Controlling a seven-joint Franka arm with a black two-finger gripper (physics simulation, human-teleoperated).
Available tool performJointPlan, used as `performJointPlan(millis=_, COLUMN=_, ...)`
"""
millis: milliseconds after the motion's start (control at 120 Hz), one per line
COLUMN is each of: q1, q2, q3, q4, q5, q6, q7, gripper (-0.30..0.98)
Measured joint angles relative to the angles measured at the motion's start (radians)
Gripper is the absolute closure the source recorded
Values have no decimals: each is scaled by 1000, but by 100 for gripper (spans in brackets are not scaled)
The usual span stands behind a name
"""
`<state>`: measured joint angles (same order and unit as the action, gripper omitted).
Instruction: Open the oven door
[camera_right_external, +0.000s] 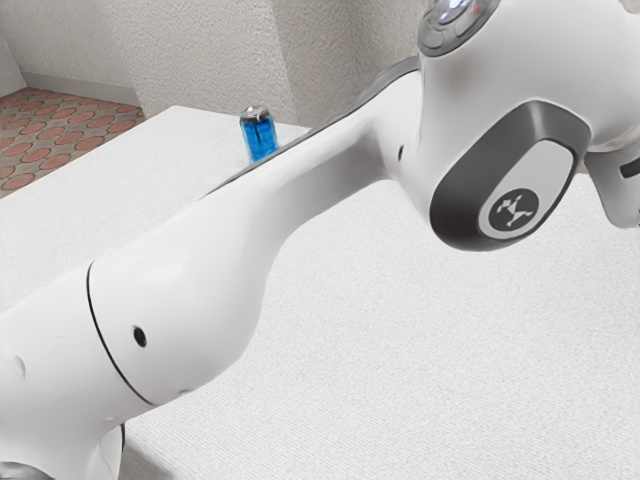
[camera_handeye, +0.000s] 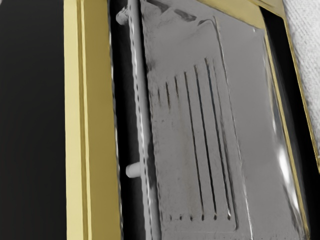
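The gold, black and grey boxy oven is in the wrist view, in front of the hand, with a white textured surface past its gold-edged black side; a long grey rod-shaped handle runs along a dark strip, on short grey pegs, beside a flat grey panel with thin dark lines; I cannot tell how far the door is open, nor whether the hand is wide or narrow; a blue cylindrical can (silver-topped) stands upright on the white counter, beyond the white arm.
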<state>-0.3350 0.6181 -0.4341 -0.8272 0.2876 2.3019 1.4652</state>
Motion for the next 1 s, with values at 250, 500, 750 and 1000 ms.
performJointPlan(millis=250, q1=-31, q2=42, q3=0, q4=4, q5=10, q6=-10, q7=175, gripper=0)
performJointPlan(millis=500, q1=-27, q2=89, q3=-1, q4=34, q5=11, q6=60, q7=284, gripper=0)
performJointPlan(millis=750, q1=-11, q2=117, q3=2, q4=71, q5=4, q6=112, q7=323, gripper=0)
performJointPlan(millis=1000, q1=5, q2=142, q3=2, q4=71, q5=3, q6=145, q7=345, gripper=0)
